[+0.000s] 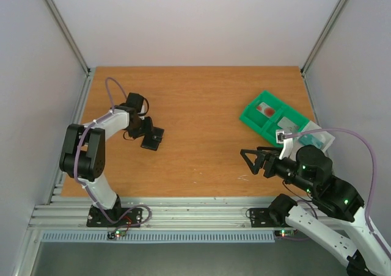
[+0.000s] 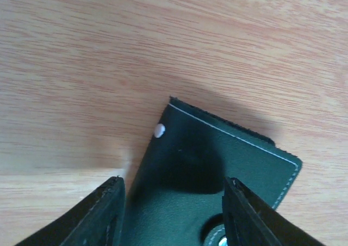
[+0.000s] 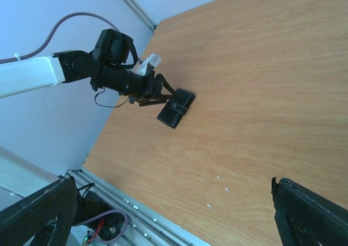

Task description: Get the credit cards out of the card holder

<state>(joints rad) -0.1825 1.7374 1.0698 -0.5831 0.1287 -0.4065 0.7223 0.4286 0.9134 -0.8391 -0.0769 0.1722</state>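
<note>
The card holder (image 1: pixel 153 138) is a small black wallet, folded shut with its snap tab across it, lying flat at the table's left middle. It fills the lower part of the left wrist view (image 2: pixel 217 164) and shows small in the right wrist view (image 3: pixel 175 108). My left gripper (image 1: pixel 145 131) is open just over the wallet's back left part, with one finger by its left edge and the other over the wallet itself. No credit cards show; the wallet's inside is hidden. My right gripper (image 1: pixel 250 160) is open and empty, held above the table at the right, far from the wallet.
A green compartment tray (image 1: pixel 252 116) stands at the back right with a red item (image 1: pixel 264 109) in one compartment. A pale flat piece with a teal item (image 1: pixel 316 139) lies by its right edge. Grey walls enclose the table on three sides.
</note>
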